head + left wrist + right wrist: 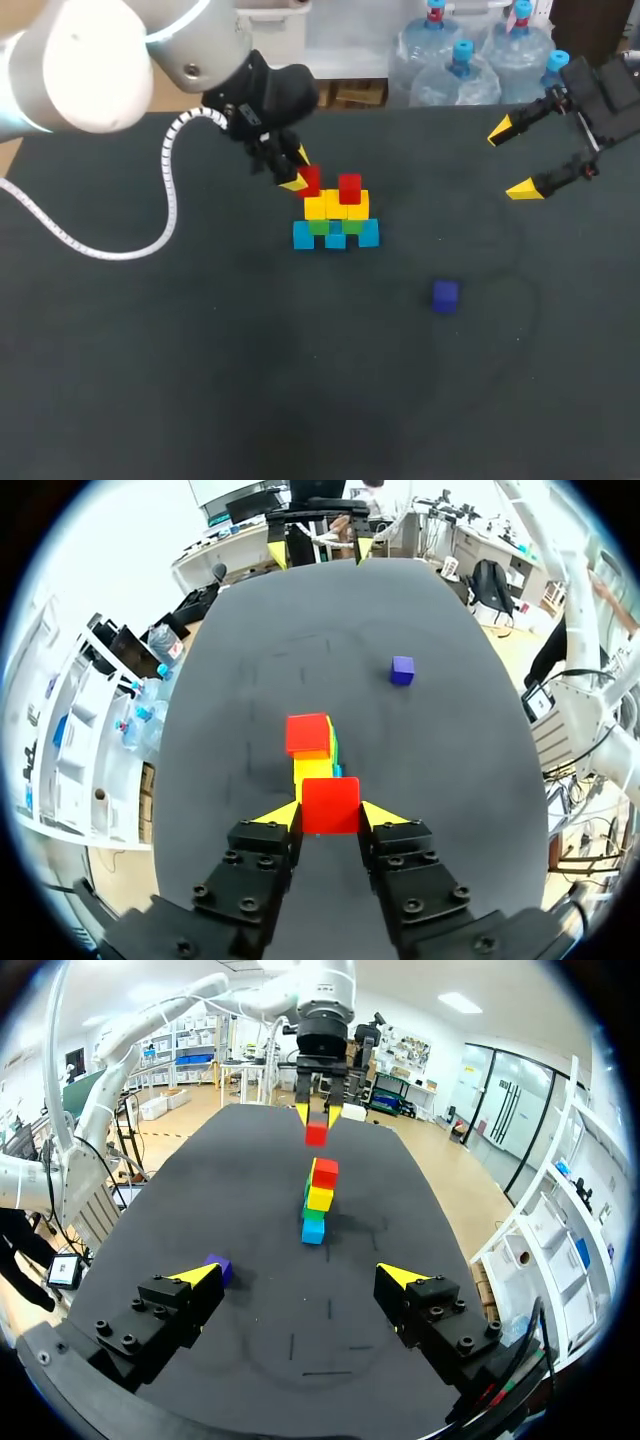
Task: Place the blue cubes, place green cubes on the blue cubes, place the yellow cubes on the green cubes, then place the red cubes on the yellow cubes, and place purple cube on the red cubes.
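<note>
My left pincer [330, 818] pinches a red cube [330, 802], seemingly just above the stack's [336, 228] bare yellow cube [314, 208]; my right pincer [512, 160], spread, hangs at the worktop's [200, 380] far right corner.

On the dark table [200, 350], a small stack stands a little right of centre. Three blue cubes [303, 235] form its bottom row, with green cubes [320, 226] above them and yellow cubes [335, 204] above those. One red cube [349, 187] sits on the right part of the yellow row. The left gripper [298, 168] comes in from the far left and holds a second red cube [310, 180] at its yellow tips, at the stack's upper left. A white cable [170, 205] loops across the table behind it. A purple cube [445, 295] lies alone, nearer and to the right. The right gripper [515, 160] hangs at the far right, fingers spread wide.
</note>
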`<act>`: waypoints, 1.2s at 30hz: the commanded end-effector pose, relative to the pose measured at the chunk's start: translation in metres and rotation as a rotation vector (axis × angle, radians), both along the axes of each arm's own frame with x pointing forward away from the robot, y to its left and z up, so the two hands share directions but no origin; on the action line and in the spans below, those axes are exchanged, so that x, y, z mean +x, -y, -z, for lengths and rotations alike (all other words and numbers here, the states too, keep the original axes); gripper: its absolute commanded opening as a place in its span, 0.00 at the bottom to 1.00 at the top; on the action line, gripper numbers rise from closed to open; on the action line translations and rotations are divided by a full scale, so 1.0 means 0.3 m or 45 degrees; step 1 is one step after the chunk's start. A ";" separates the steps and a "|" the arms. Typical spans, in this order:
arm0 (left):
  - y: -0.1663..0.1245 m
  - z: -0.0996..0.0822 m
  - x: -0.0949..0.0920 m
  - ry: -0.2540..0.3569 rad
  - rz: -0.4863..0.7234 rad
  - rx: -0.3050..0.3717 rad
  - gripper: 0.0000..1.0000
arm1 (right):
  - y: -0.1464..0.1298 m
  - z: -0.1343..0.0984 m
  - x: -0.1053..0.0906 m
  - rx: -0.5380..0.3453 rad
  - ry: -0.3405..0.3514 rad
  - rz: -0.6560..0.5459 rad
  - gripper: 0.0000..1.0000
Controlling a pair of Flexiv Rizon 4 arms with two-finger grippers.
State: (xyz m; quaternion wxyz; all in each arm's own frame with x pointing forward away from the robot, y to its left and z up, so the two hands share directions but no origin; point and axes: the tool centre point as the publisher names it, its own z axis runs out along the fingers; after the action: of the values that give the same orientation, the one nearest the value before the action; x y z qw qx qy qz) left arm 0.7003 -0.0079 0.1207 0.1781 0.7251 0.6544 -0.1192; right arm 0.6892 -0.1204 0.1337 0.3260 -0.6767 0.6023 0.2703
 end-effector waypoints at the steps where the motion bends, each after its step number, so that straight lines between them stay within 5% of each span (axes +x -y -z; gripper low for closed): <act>1: 0.020 0.007 0.021 -0.016 0.015 0.006 0.00 | -0.001 0.002 0.002 0.001 0.000 -0.001 1.00; 36: 0.071 0.039 0.048 -0.039 0.054 0.055 0.00 | -0.001 0.002 0.002 0.001 0.000 -0.001 1.00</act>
State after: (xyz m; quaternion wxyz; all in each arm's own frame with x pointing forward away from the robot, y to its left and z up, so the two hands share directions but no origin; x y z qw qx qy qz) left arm 0.7119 -0.0278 0.1091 0.1529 0.7400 0.6441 -0.1194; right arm 0.6892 -0.1204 0.1337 0.3260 -0.6767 0.6023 0.2704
